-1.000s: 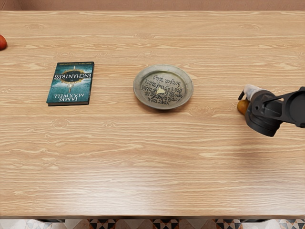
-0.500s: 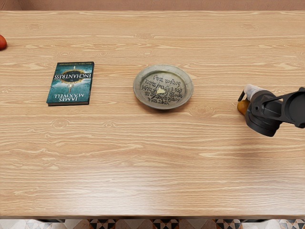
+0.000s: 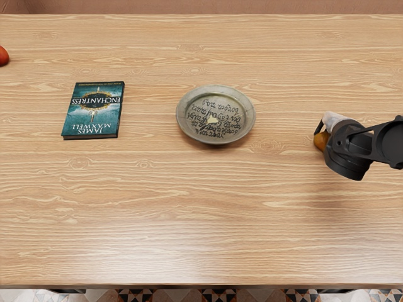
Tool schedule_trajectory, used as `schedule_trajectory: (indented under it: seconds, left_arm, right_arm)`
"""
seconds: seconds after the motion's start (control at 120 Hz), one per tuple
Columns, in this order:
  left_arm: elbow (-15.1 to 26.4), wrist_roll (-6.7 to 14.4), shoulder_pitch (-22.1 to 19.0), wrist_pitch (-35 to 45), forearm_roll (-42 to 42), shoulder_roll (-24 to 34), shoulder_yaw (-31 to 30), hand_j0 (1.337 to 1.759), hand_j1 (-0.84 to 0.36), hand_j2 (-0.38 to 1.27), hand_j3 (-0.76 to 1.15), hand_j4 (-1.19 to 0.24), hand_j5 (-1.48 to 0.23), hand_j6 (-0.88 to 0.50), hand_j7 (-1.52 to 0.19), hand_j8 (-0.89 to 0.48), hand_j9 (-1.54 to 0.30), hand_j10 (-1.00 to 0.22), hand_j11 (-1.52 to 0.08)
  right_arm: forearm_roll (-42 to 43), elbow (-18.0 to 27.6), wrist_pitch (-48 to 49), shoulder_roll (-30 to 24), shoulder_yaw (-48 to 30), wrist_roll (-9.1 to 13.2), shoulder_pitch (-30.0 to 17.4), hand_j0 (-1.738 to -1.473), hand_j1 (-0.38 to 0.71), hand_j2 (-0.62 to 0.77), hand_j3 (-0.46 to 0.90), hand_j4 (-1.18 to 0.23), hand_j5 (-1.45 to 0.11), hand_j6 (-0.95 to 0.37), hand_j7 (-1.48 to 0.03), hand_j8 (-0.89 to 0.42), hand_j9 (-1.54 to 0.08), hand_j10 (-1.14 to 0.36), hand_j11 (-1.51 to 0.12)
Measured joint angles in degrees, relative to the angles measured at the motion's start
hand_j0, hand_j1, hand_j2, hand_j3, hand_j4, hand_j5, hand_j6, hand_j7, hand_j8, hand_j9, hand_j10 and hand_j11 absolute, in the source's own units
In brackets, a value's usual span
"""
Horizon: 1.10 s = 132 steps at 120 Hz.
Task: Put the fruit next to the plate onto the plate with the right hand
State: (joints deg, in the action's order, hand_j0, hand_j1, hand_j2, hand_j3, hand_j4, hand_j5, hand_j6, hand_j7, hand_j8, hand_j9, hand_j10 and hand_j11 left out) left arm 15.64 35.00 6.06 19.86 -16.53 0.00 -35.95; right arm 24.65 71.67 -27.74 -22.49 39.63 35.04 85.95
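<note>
A grey-green round plate (image 3: 186, 119) with dark script on it sits mid-table. To its right, near the table's right side, lies a small orange fruit (image 3: 320, 140). Only its left part shows. My right hand (image 3: 332, 123) comes in from the right edge and sits directly over and against this fruit. The dark wrist covers most of the hand, so its grip is hidden. The fruit stays at table level, well apart from the plate. The left arm is out of view.
A teal book (image 3: 93, 109) lies left of the plate. A red fruit (image 3: 2, 55) peeks in at the far left edge. Bare wooden tabletop (image 3: 283, 126) separates the plate from the orange fruit.
Almost nothing: the right wrist has stayed in place, and the orange fruit and the plate stay where they were.
</note>
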Motion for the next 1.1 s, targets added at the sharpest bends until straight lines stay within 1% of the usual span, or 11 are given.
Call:
schedule_trajectory:
  seconds: [0.383, 0.583, 0.825, 0.95, 1.1]
  left_arm:
    - [0.0, 0.0, 0.0, 0.0, 0.0, 0.0, 0.0, 1.658, 0.35, 0.0, 0.0, 0.0, 0.0, 0.0, 0.0, 0.0, 0.0, 0.0, 0.0]
    - [0.0, 0.0, 0.0, 0.0, 0.0, 0.0, 0.0, 1.658, 0.35, 0.0, 0.0, 0.0, 0.0, 0.0, 0.0, 0.0, 0.0, 0.0, 0.0]
    - [0.0, 0.0, 0.0, 0.0, 0.0, 0.0, 0.0, 1.658, 0.35, 0.0, 0.0, 0.0, 0.0, 0.0, 0.0, 0.0, 0.0, 0.0, 0.0]
    - [0.0, 0.0, 0.0, 0.0, 0.0, 0.0, 0.0, 1.658, 0.35, 0.0, 0.0, 0.0, 0.0, 0.0, 0.0, 0.0, 0.0, 0.0, 0.0]
    - [0.0, 0.0, 0.0, 0.0, 0.0, 0.0, 0.0, 1.658, 0.35, 0.0, 0.0, 0.0, 0.0, 0.0, 0.0, 0.0, 0.0, 0.0, 0.0]
  right_arm:
    - [0.36, 0.16, -0.1, 0.0, 0.0, 0.02, -0.09, -1.657, 0.35, 0.18, 0.0, -0.49, -0.69, -0.37, -0.71, -0.47, -0.7, -0.56, -0.7]
    - [0.29, 0.29, -0.04, 0.0, -0.05, -0.01, 0.06, -1.656, 0.32, 0.2, 0.0, -0.55, -0.72, -0.43, -0.74, -0.52, -0.73, -0.58, -0.73]
    - [0.41, 0.39, 0.03, -0.13, -0.09, 0.04, -0.06, -1.656, 0.31, 0.28, 0.0, -0.64, -0.78, -0.51, -0.8, -0.58, -0.79, -0.63, -0.79]
    - [0.27, 0.95, 0.06, -0.43, -0.11, 0.04, 0.19, -1.657, 0.29, 0.3, 0.0, -0.69, -0.8, -0.54, -0.82, -0.61, -0.81, -0.64, -0.8]
    - [0.19, 1.2, 0.08, -0.55, -0.29, 0.04, 0.3, -1.657, 0.29, 0.33, 0.0, -0.7, -0.81, -0.55, -0.82, -0.62, -0.81, -0.64, -0.81]
